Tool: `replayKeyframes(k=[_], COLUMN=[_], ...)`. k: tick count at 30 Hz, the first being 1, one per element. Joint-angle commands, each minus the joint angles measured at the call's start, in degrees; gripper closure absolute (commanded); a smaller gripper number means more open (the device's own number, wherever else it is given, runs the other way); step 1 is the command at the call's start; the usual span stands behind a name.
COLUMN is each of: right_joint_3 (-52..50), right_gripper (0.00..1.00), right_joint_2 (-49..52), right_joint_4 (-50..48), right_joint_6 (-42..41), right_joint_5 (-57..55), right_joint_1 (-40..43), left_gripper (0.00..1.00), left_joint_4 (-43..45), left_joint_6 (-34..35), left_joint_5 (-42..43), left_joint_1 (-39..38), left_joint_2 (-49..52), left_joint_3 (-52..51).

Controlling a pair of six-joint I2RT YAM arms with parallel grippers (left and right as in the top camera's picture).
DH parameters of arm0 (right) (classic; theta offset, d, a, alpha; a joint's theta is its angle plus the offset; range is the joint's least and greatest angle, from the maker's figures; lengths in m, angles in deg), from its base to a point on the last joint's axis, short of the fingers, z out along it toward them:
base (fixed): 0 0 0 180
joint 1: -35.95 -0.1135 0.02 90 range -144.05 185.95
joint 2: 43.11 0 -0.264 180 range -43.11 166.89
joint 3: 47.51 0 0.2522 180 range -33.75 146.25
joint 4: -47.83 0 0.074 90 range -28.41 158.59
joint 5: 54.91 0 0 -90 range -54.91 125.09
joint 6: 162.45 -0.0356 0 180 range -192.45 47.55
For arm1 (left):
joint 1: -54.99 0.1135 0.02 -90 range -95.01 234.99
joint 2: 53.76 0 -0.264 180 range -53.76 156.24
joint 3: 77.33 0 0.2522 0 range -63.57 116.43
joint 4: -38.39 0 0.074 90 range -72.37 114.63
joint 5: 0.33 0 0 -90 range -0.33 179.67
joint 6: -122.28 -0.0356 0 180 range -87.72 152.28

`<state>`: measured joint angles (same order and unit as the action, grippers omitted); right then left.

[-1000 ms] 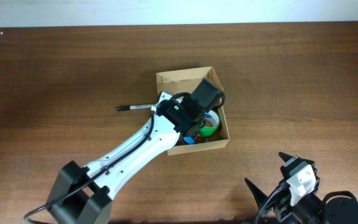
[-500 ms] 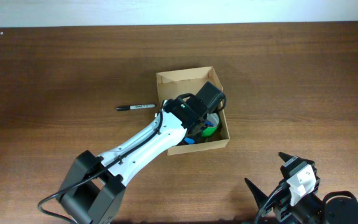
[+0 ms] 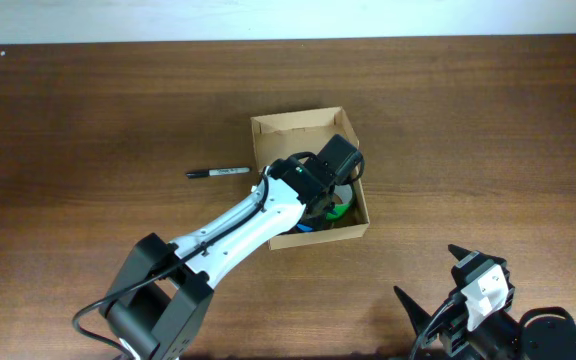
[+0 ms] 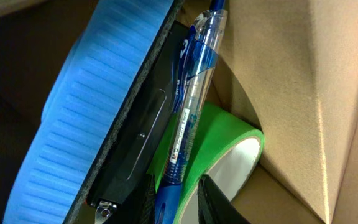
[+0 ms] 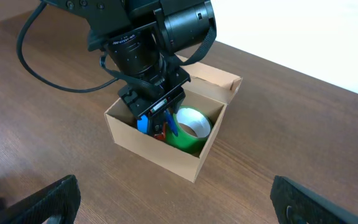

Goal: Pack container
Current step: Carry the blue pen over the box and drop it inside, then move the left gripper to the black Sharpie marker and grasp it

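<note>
The container [image 3: 298,126] sits mid-table. Inside it the left gripper [image 4: 178,202] is opening around a blue pen [image 4: 191,106], tilted between a green tape roll [image 4: 232,142] and a blue ridged block [image 4: 86,106]. Let go like this, the pen could stay propped against the wall and stop the box closing. The right gripper [image 5: 179,202], near right, is spread wide.

Tan cardboard container [image 3: 296,128], upright, open-topped, partly filled.

Evenly bright from above in both wide views, with soft shadows beside the box [image 3: 298,125], dim inside it close up, glare streaking the pen [image 4: 194,81].
</note>
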<state>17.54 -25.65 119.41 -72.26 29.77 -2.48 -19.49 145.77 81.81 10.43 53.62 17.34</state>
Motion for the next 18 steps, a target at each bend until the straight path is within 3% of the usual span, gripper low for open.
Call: replayKeyframes(k=[1,6,14,16,18], right_joint_3=[-0.1,-0.1,-0.1,-0.1,-0.1], right_gripper=[0.01,0.01,0.01,0.01,0.01], right_joint_2=[-0.2,-0.2,-0.2,-0.2,-0.2], right_joint_4=[-0.2,-0.2,-0.2,-0.2,-0.2], right_joint_6=[-0.3,-0.3,-0.3,-0.3,-0.3], right_joint_5=[-0.7,-0.7,-0.7,-0.7,-0.7], right_joint_1=[0.2,0.2,0.2,0.2,0.2], left_gripper=[0.78,0.77,0.77,0.69,0.45], left_joint_4=[-0.3,-0.3,-3.6,-4.7,-6.0], left_joint_6=[0.5,-0.4,-10.7,-11.9,-15.1], left_joint_5=[0.5,0.3,-7.1,-7.4,-7.4], left_joint_1=[0.0,0.0,0.1,0.5,1.1], left_joint_2=[0.5,0.3,-6.3,-8.7,-11.2], left_joint_3=[1.0,1.9,8.4,8.9,8.9])
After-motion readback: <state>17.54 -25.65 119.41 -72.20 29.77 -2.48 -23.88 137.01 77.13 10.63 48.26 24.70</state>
